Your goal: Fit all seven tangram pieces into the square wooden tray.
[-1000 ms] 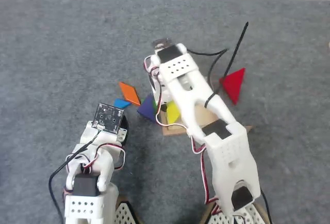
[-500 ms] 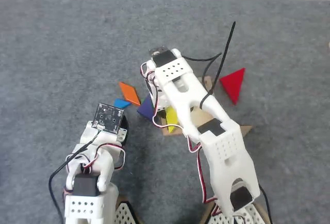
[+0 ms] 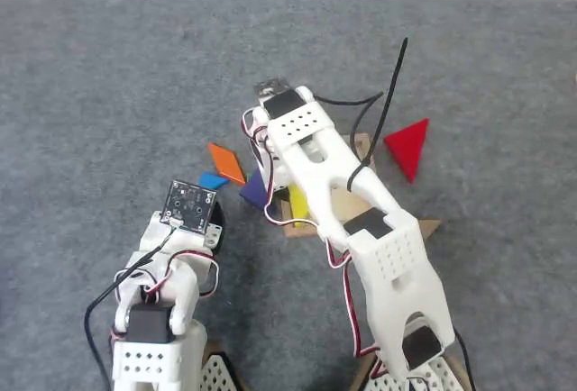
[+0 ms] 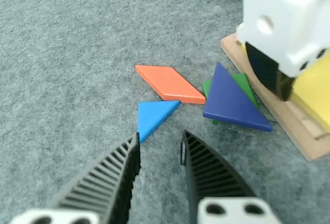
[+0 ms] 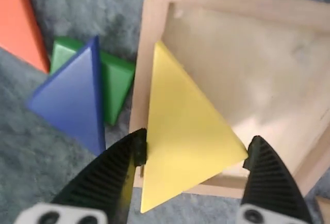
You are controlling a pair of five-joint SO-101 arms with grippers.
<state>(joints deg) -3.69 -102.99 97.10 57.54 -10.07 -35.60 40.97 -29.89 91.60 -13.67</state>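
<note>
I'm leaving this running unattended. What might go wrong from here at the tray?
The yellow triangle, held in the right claw, crosses the rim of the tray with one corner outside; released here, it may rest tilted on the rim. The dark blue triangle lies on the green piece close beside that rim, so a sideways correction might knock them.

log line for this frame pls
left gripper: open, near small blue triangle | right gripper: straddling yellow triangle lying across rim of square wooden tray | outside tray: orange parallelogram, dark blue triangle overlapping green piece, red triangle
</note>
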